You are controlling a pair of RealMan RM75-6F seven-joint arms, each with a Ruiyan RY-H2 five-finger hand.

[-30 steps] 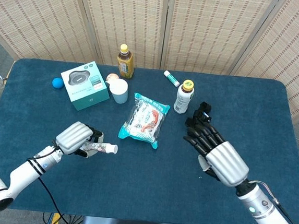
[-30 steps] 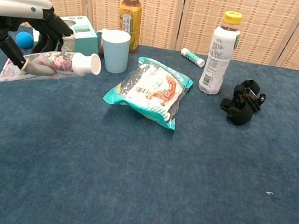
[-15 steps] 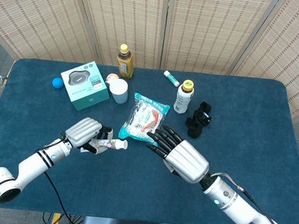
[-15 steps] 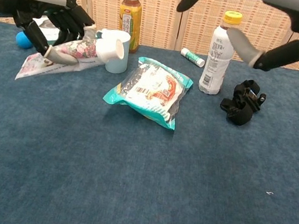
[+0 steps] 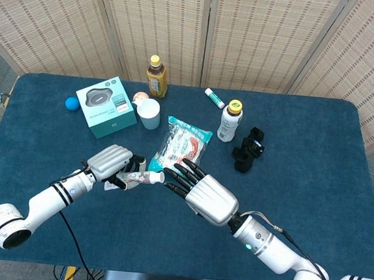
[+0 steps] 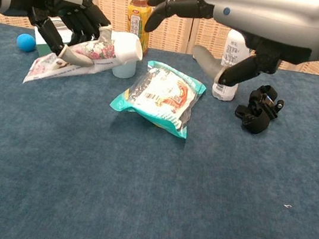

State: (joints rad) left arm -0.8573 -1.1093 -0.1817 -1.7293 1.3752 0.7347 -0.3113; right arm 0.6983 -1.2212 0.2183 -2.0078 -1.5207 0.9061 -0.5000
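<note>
My left hand (image 5: pixel 110 162) (image 6: pixel 66 18) holds a floral squeeze tube (image 5: pixel 136 177) (image 6: pixel 85 55) with a white cap, lifted above the table and pointing right. My right hand (image 5: pixel 199 191) (image 6: pixel 246 24) hovers just right of the tube's cap, fingers spread and extended toward it, holding nothing. Its fingertips (image 5: pixel 169 175) almost reach the cap. A teal snack bag (image 5: pixel 181 149) (image 6: pixel 160 97) lies just beyond both hands.
Behind stand a white cup (image 5: pixel 149 114), an amber tea bottle (image 5: pixel 156 76), a teal box (image 5: pixel 105 106), a blue ball (image 5: pixel 71 104), a white bottle with yellow cap (image 5: pixel 228 121), a small white tube (image 5: pixel 214 98) and a black clip (image 5: pixel 246 150) (image 6: pixel 259 108).
My right hand has swept left across the table from beside the black clip to the tube's cap. My left hand has carried the tube up and to the right.
</note>
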